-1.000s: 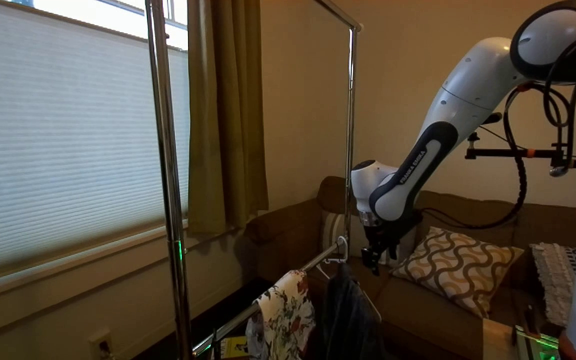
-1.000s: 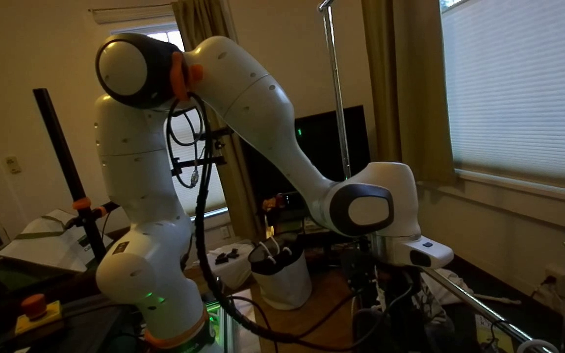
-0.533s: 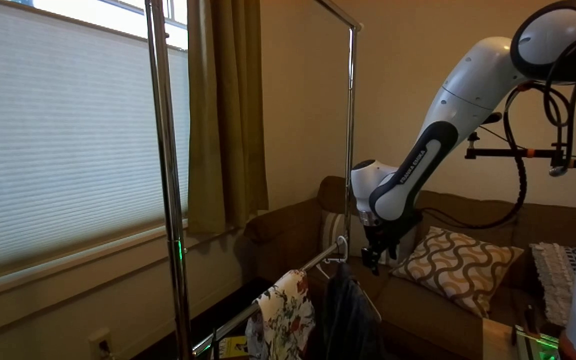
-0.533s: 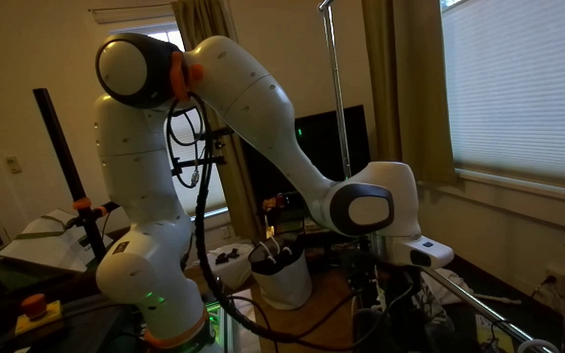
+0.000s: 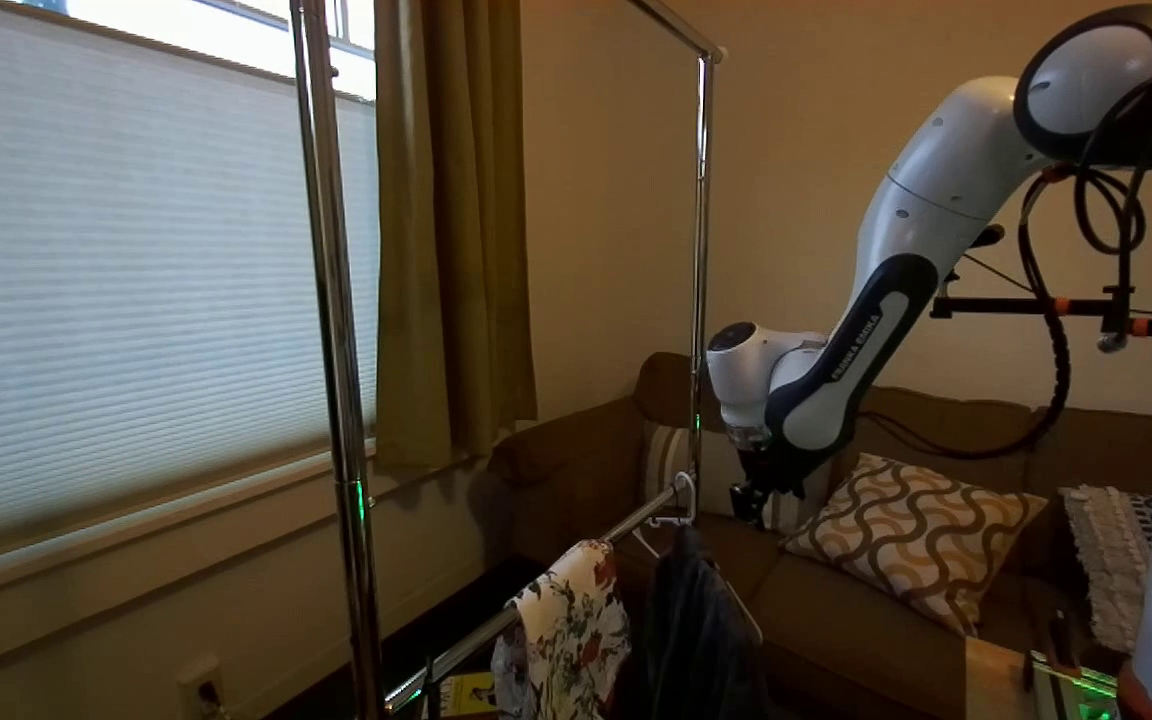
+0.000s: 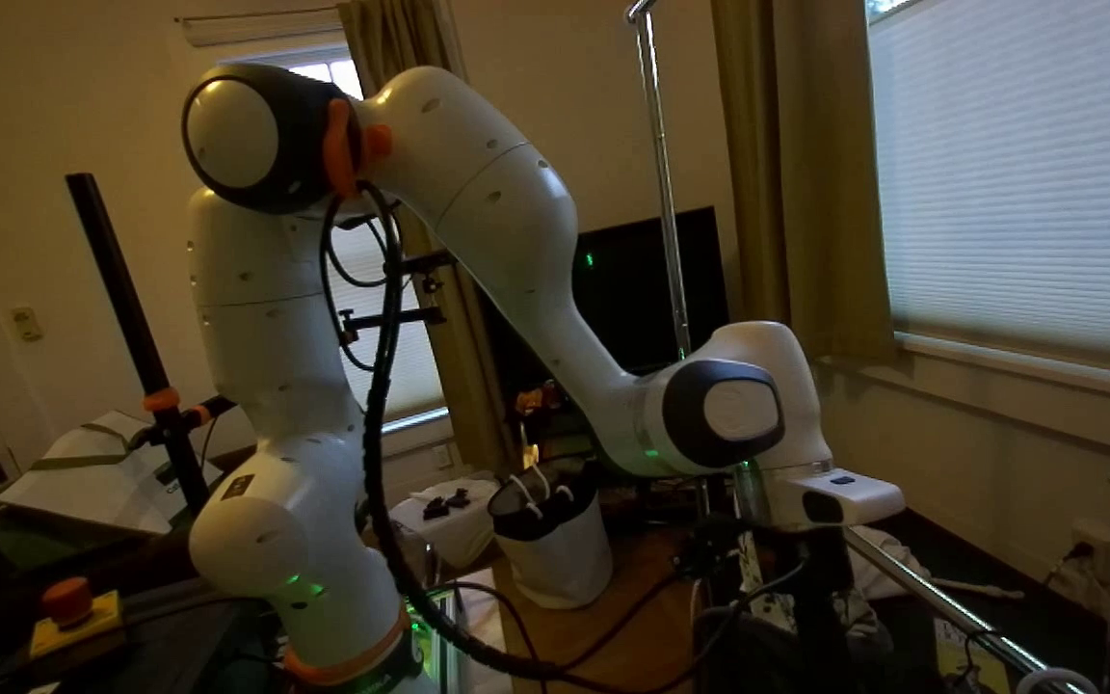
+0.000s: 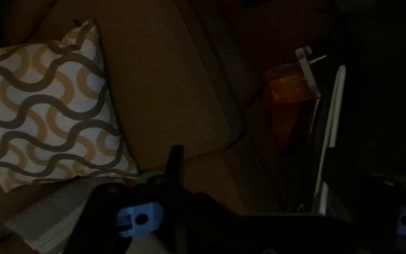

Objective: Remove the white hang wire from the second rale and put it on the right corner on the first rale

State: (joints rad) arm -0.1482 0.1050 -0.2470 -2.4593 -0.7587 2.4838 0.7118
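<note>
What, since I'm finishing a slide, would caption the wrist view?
Open claw in dim light, a brown couch beyond: patterned pillow at left; at right, apparently the white hanger, partly hidden.

White hanger [image 5: 692,502], silver lower rail [image 5: 641,516], white floral cloth [image 5: 581,615], cushion [image 5: 921,538] with brown waves

White hanger [image 5: 692,502] hooked over silver lower crossbar [image 5: 638,518], near one end, top crossbar [image 5: 678,26] above

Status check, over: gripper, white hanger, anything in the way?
Gripper open, nothing held. White hanger hooked on the lower crossbar. Dark garment hides part of the hanger in an exterior view; might snag.
</note>
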